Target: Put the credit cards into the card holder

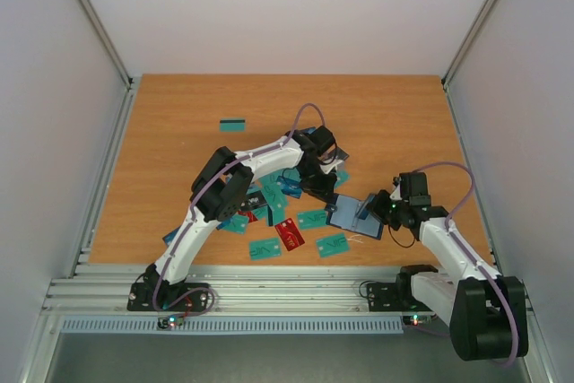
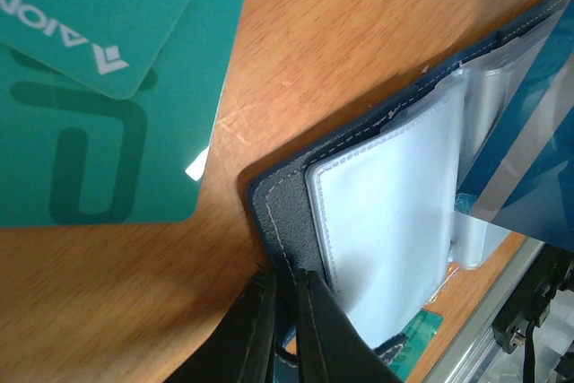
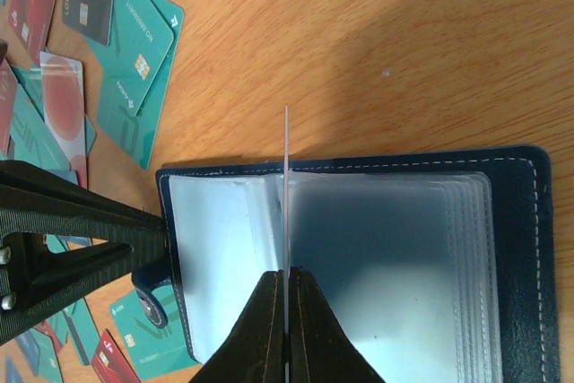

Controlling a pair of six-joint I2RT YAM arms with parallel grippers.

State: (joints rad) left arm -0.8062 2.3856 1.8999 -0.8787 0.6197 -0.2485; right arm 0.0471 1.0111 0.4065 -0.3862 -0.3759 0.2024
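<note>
The dark navy card holder [image 1: 345, 218] lies open on the wooden table, its clear sleeves facing up [image 3: 525, 266]. My left gripper [image 2: 287, 286] is shut on the cover's edge [image 2: 276, 213], and its black fingers [image 3: 81, 232] show at the holder's left side. My right gripper [image 3: 286, 274] is shut on a thin card [image 3: 286, 186] that stands edge-on over the sleeves. From the left wrist that card looks blue [image 2: 538, 159]. Loose credit cards lie around: teal ones [image 1: 333, 245] [image 2: 99, 123] and a red one [image 1: 290, 234].
One teal card [image 1: 233, 125] lies alone at the far left of the table. Teal, black and red cards [image 3: 134, 51] crowd the wood left of the holder. A metal rail [image 1: 269, 293] runs along the near edge, and white walls enclose the sides.
</note>
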